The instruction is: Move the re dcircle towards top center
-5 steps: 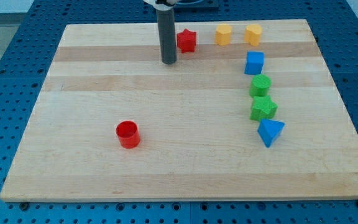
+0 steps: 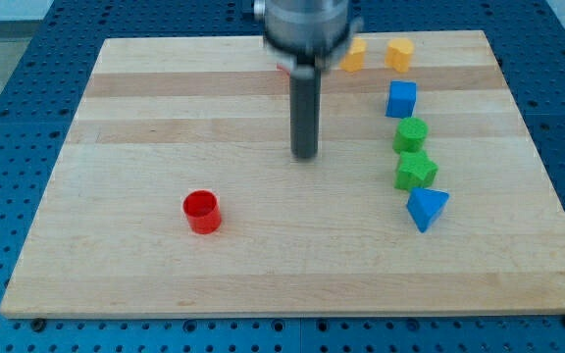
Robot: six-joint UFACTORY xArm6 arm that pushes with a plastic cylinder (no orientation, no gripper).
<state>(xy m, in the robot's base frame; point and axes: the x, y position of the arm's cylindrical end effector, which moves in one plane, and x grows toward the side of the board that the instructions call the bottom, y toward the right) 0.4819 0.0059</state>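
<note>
The red circle [image 2: 202, 212], a short red cylinder, stands on the wooden board [image 2: 165, 118] at the lower left of centre. My tip [image 2: 305, 155] rests near the board's middle, well to the right of the red circle and above it in the view, apart from every block. The rod and the arm's blurred head hide most of the red star [image 2: 282, 69] at the top centre; only a sliver of it shows.
Two yellow blocks [image 2: 354, 54] [image 2: 398, 53] sit at the top right. Below them a column runs down the right side: a blue cube [image 2: 401, 99], a green cylinder-like block [image 2: 411, 134], a green star-like block [image 2: 416, 171] and a blue triangle [image 2: 426, 208].
My tip has moved from beside the red star at the top centre down and to the right, to the board's middle. No block has moved.
</note>
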